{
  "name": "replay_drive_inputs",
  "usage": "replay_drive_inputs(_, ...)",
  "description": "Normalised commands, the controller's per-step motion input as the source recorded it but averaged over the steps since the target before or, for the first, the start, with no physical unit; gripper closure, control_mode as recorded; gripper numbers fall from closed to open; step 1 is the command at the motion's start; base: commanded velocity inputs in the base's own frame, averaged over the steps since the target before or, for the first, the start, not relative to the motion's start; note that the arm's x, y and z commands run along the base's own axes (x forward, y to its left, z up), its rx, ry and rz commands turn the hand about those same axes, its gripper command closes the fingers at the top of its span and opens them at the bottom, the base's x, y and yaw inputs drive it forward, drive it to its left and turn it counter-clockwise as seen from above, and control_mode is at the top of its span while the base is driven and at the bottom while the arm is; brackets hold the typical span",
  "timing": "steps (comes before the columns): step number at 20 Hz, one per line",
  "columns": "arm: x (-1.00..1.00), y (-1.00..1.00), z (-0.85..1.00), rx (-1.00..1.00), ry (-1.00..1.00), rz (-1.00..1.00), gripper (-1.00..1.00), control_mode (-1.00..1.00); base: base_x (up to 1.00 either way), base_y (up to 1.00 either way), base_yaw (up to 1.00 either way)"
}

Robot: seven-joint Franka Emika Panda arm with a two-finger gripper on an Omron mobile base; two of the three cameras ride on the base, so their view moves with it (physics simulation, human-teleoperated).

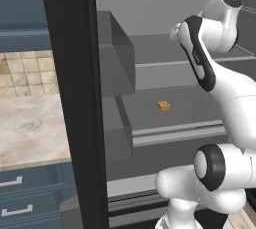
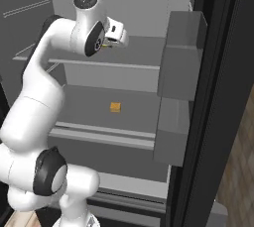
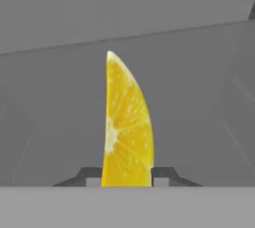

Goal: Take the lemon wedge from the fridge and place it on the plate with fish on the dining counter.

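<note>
— So where do we stand? Largest thing first.

— We are inside the open fridge (image 2: 149,18), its light grey shelves ahead of us and the dark door edge to one side. Our arm reaches in over the upper shelf (image 1: 165,48). On the shelf below sits an orange-yellow chunk (image 1: 163,105), well apart from the work; we leave it alone.

— And the claw?

— The claw (image 3: 127,174) is clamped on the lemon wedge (image 3: 125,127). In the hand view the wedge stands upright between the two dark tips, its point away from us, both sides pinched low down.

— What does the step ask of us?

— We judge the grasp made and the withdrawal next. We should lift slightly before pulling back, so the wedge clears the shelf lip, and keep the wrist level; the hold is near the wedge's base, so a sharp swing could tip it out. Then we back out slowly between the door bins (image 2: 181,52) and the shelves.
</note>
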Motion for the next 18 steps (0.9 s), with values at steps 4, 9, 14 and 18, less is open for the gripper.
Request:
replay_drive_inputs(4,-1.00,0.24,0.36,0.06,-0.25,0.00,1.00,-1.00,0.00,0.00,0.00)
replay_drive_inputs(9,-1.00,0.20,0.32,0.05,-0.14,0.00,1.00,-1.00,0.00,0.00,0.00)
replay_drive_inputs(14,-1.00,0.04,0.02,0.04,-0.13,0.00,1.00,-1.00,0.00,0.00,0.00)
replay_drive_inputs(18,-1.00,-0.05,-0.28,0.06,-0.27,0.00,1.00,-1.00,0.00,0.00,0.00)
